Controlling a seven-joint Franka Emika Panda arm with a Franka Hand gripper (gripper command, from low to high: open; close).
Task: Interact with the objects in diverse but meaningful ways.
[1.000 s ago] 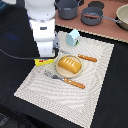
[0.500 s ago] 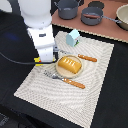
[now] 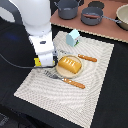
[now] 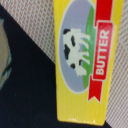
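White robot arm (image 3: 36, 22) low over pale woven placemat (image 3: 95, 82) on dark bench — tool itself hidden behind arm body, opening and hold impossible to tell. Yellow flat butter packet with cow picture and red ribbon (image 4: 86, 55) fills wrist view, half on mat, half over dark bench; in exterior view only yellow corner peeks beside arm, at 9 o'clock of orange ridged bread loaf (image 3: 69, 64). Loaf on round plate (image 3: 62, 72) mid-mat. Light-blue white-topped carton (image 3: 73, 37) at loaf's 12 o'clock — upright, apart. Orange-handled fork (image 3: 66, 80) at 6 o'clock. Grey pots (image 3: 80, 10) on far wooden surface.
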